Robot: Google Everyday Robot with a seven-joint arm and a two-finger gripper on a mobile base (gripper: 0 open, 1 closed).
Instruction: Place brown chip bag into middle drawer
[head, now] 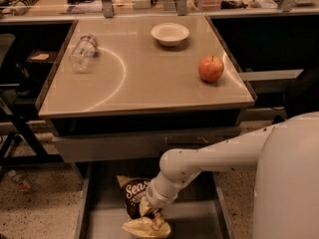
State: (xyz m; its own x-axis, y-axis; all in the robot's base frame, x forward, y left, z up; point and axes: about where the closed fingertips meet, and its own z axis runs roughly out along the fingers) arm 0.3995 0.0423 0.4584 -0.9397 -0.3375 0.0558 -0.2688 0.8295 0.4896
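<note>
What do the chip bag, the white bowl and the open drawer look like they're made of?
Brown chip bag: crinkly, creased film, likely plastic. Bowl: smooth matte white, ceramic or plastic. Middle drawer: flat grey floor, probably painted metal. The gripper is at the bag, inside the drawer.

A smooth, beige, square-topped table (149,91) carries three things, well apart from each other. A clear plastic bottle (82,53) lies on its side near the back left edge. A small round white bowl (170,34) stands upright at the back centre. A red apple (211,68) sits near the right edge. Below the tabletop, the gripper (152,215) is down at the brown chip bag (133,193) inside the open grey metal middle drawer (99,223).
</note>
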